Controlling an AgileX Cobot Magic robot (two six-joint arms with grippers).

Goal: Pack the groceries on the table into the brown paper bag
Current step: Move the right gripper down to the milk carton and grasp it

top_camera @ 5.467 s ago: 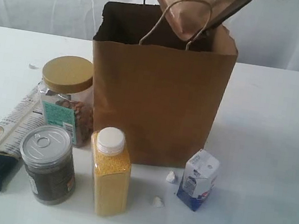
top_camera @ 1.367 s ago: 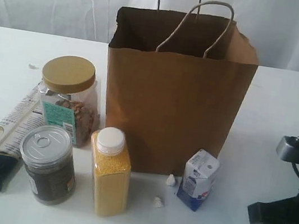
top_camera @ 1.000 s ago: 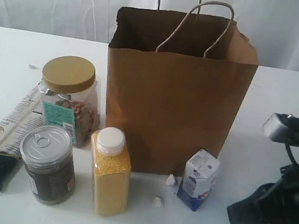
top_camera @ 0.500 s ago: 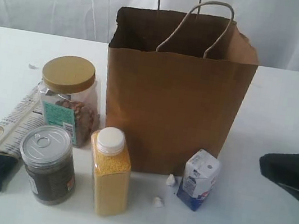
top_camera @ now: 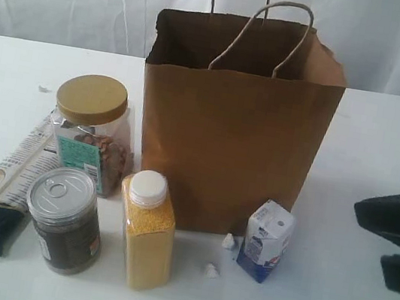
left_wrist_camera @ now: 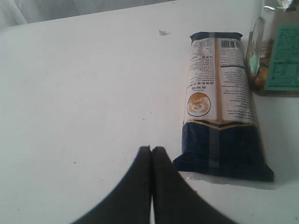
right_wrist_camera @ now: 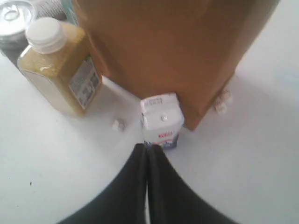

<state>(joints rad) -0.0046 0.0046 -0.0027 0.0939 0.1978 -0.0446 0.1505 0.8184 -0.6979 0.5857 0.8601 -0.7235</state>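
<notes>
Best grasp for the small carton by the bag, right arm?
Pinch the small white-blue carton across its two flat side faces, mid-body, below the folded top. Come from the open side, since the brown paper bag stands close behind it. The right end effector is shut; open it first.

Two jars (top_camera: 88, 132) (top_camera: 65, 220), one bottle (top_camera: 145, 233), one carton (top_camera: 265, 240), one packet (top_camera: 4, 187), one bag (top_camera: 232, 140).

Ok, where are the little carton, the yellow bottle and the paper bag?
small white-blue carton (right_wrist_camera: 162, 119): right wrist view, its white top.
white-capped yellow bottle (top_camera: 144, 240): exterior view, its yellow body.
brown paper bag (top_camera: 231, 147): exterior view, its front wall.
</notes>
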